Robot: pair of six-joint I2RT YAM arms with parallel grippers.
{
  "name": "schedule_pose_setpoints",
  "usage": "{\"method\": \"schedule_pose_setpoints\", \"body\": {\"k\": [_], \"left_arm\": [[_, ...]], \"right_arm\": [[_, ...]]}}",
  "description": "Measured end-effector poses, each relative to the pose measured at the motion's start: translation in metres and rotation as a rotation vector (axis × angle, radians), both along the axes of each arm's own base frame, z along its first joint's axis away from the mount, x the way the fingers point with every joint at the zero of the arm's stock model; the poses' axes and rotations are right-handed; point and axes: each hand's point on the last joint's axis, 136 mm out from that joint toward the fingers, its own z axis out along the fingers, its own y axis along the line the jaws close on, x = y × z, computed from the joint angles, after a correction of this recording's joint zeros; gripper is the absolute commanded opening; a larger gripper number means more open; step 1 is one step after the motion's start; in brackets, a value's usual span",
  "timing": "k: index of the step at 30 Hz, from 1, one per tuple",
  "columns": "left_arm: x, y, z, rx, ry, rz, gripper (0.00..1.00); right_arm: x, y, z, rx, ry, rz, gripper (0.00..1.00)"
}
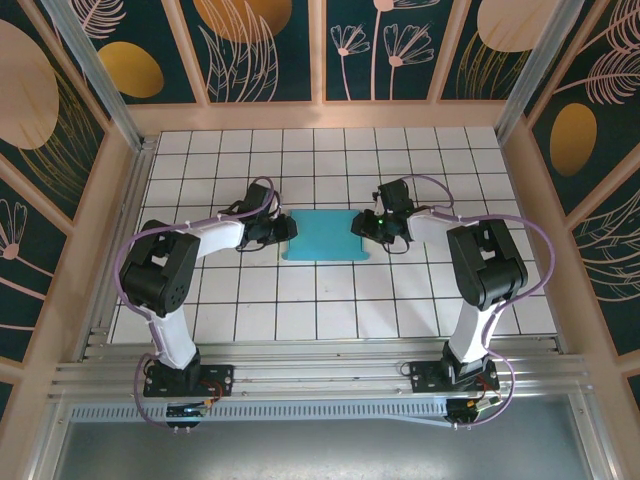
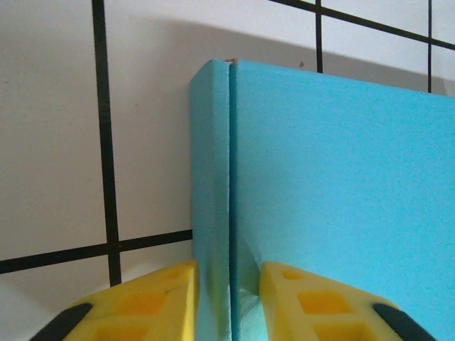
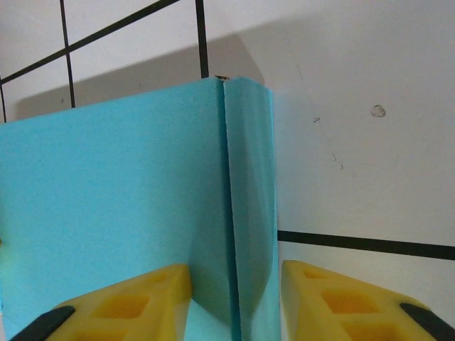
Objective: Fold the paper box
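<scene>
The paper box (image 1: 322, 235) lies teal side up in the middle of the tiled table, a flat, shallow rectangle with a gripper at each short end. My left gripper (image 1: 288, 231) is at its left end. In the left wrist view the yellow fingers (image 2: 167, 291) stand part open around the folded end wall (image 2: 210, 177), with a gap at the inner finger, so my left gripper (image 2: 228, 273) is not shut on it. My right gripper (image 1: 358, 226) is at the right end. In the right wrist view my right gripper (image 3: 235, 273) straddles the end wall (image 3: 250, 185) with a thin gap at the outer finger (image 3: 320, 291).
The white tiled table (image 1: 330, 310) is ringed by raised wooden rails and patterned teal walls (image 1: 270, 50). Both arm bases (image 1: 185, 380) stand at the near edge on a metal rail. Bare tiles lie around the box on all sides.
</scene>
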Motion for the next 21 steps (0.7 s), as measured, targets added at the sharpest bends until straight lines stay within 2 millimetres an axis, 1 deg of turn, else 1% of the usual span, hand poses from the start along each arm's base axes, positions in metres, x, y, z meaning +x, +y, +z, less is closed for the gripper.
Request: {"method": "schedule_pose_setpoints", "body": {"k": [2, 3, 8, 11, 16, 19, 21], "left_arm": [[0.000, 0.002, -0.001, 0.005, 0.002, 0.004, 0.41], [0.000, 0.003, -0.001, 0.008, 0.004, 0.008, 0.44], [0.000, 0.004, 0.000, 0.013, 0.011, 0.013, 0.45], [-0.001, 0.002, 0.007, 0.004, 0.004, 0.012, 0.45], [0.007, 0.004, 0.044, -0.054, -0.063, 0.045, 0.53], [0.014, 0.013, 0.064, -0.123, -0.101, 0.088, 0.61], [0.019, 0.020, 0.069, -0.167, -0.103, 0.115, 0.65]], "right_arm": [[0.000, -0.001, 0.000, 0.001, 0.002, -0.001, 0.42], [0.000, 0.000, 0.000, 0.002, 0.002, 0.001, 0.40], [0.005, 0.003, 0.000, 0.021, -0.002, 0.004, 0.26], [0.009, 0.006, 0.000, 0.073, -0.008, 0.010, 0.21], [0.009, 0.001, -0.003, 0.197, -0.019, 0.029, 0.20], [0.010, -0.007, -0.004, 0.274, -0.024, 0.040, 0.19], [0.010, -0.012, -0.005, 0.316, -0.026, 0.046, 0.19]]}}
